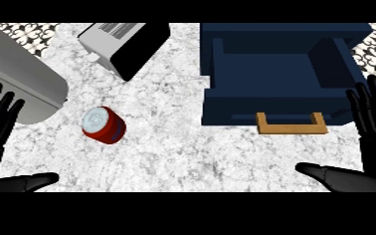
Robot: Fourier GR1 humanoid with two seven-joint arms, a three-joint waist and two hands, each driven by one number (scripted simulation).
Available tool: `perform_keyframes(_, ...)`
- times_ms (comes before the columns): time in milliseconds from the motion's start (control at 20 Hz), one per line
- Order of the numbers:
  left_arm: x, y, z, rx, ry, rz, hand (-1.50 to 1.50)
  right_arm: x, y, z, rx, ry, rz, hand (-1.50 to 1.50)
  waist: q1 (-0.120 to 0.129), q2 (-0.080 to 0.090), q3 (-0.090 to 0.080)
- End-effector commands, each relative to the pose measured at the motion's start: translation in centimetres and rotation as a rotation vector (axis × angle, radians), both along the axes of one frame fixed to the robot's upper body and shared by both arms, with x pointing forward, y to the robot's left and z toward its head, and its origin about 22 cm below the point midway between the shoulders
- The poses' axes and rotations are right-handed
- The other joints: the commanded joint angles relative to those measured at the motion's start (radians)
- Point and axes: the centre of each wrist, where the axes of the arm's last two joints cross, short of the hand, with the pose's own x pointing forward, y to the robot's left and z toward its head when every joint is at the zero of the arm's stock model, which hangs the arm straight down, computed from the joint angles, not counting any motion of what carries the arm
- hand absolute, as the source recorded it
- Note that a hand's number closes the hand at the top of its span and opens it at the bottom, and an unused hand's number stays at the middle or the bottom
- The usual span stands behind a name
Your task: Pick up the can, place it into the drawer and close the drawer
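Note:
A red can (104, 125) with a silver top stands upright on the marble counter, left of centre. To its right, a dark blue drawer (275, 79) is pulled open, its wooden handle (291, 124) facing me and nothing inside it. My left hand (9, 114) shows at the left edge, open with fingers up, well left of the can. At the right edge, beside the drawer's front corner, is my right hand (363, 112), open too, thumb (334, 175) pointing left below the handle. Neither hand touches anything.
A grey and black toaster (123, 46) lies at the back, left of the drawer. A large grey box-like appliance or bin fills the left side behind my left hand. Patterned tile shows at the far corners.

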Motion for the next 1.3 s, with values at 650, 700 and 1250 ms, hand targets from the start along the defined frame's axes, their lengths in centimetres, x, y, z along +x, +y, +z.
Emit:
perform_keyframes(650, 2.8, -3.8, -8.2, 0.052, 0.118, 0.029, -1.5, -2.0, -1.4, -0.3, -0.01, -0.035, -0.007, -1.5, -0.003, 0.0, 0.0)
perform_keyframes(700, 0.9, -3.3, -11.5, 0.034, 0.116, 0.01, -1.5, -1.8, -0.5, 0.1, -0.02, -0.008, 0.007, -1.5, -0.001, 0.0, 0.0)
perform_keyframes(1250, 3.0, -1.0, -16.0, 0.034, 0.168, 0.087, -1.5, -3.5, -0.6, 2.0, -0.007, -0.019, -0.017, -1.5, -0.004, 0.0, 0.0)
